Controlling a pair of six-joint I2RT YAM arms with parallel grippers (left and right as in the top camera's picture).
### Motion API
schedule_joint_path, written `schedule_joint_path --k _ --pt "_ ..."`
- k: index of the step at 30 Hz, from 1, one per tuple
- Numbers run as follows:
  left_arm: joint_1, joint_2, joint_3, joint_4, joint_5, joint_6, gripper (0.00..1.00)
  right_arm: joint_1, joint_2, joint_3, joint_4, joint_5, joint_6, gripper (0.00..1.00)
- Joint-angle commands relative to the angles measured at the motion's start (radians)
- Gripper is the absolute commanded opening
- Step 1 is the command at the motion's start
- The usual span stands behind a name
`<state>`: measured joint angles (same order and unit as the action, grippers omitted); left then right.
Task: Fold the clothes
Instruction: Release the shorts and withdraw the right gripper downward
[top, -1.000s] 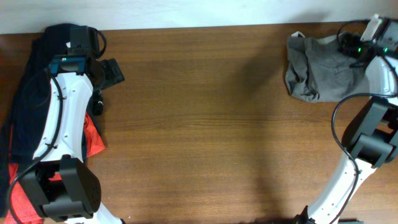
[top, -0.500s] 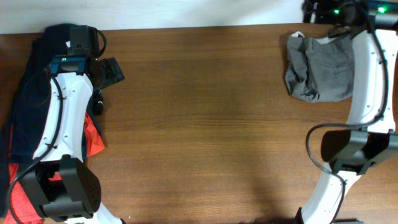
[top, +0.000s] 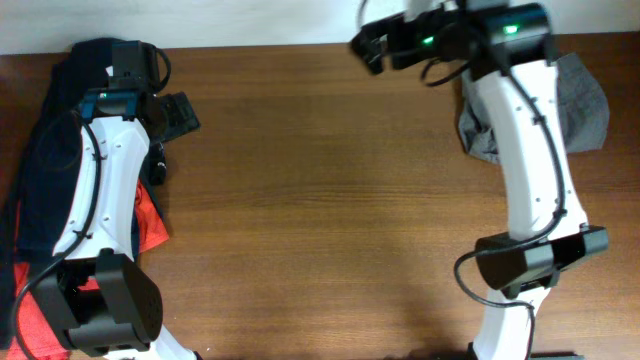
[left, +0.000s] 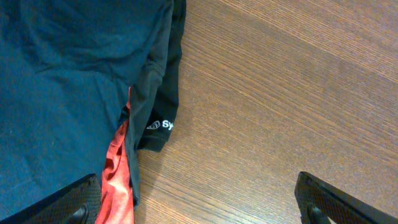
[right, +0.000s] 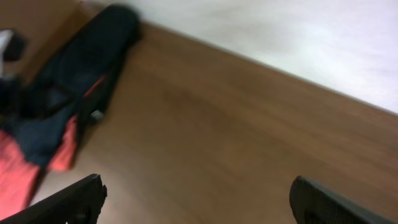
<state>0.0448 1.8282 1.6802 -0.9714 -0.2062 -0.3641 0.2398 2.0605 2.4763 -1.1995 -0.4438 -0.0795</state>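
Position of the clothes (top: 586, 108): a crumpled grey-khaki bundle lying loose at the far right corner of the wooden table (top: 320, 210). The right arm (top: 530, 140) crosses above its middle, so only a left lobe and a right lobe show. The visible outline is wider left-to-right than near-to-far, so the long axis runs roughly along the table's far edge. The folds hide which end is the waistband, so the way the garment points cannot be told. Neither gripper touches the bundle.

The right gripper (top: 368, 42) hangs over the far edge of the table, left of the clothes and well apart from them, pointing toward the left. Its wrist view is blurred. The two fingertips (right: 65, 202) sit at opposite lower corners of that view with bare wood between them: fingers spread wide, holding nothing.

The left gripper (top: 183, 113) lies at the far left, just beside a dark navy garment (top: 45, 170) that runs near-to-far along the left edge. An orange-red garment (top: 150, 225) shows beneath the navy cloth toward the near side. The left wrist view shows the navy hem with a small white print (left: 160, 126) and a strip of orange-red under it. The fingertips (left: 74, 202) stand far apart at the lower corners, the left one over cloth, the right one over bare wood: spread wide and empty. The broad middle of the table lies between the two grippers.
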Motion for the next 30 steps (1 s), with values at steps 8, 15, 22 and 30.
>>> schedule_joint_path --k 8,15,22,30 --pt "-0.003 0.006 0.005 0.002 0.0 -0.017 0.99 -0.012 -0.147 0.015 -0.159 0.016 -0.01 0.99" --pt "-0.003 0.006 0.005 0.002 0.0 -0.017 0.99 -0.016 -0.431 -0.098 -0.127 0.403 -0.025 0.99" --pt "-0.003 0.006 0.005 0.002 0.0 -0.017 0.99 -0.13 -0.869 -0.755 0.29 0.369 -0.025 0.99" --pt "-0.003 0.006 0.005 0.002 0.0 -0.017 0.99 -0.19 -1.319 -1.534 0.746 0.343 -0.024 0.99"
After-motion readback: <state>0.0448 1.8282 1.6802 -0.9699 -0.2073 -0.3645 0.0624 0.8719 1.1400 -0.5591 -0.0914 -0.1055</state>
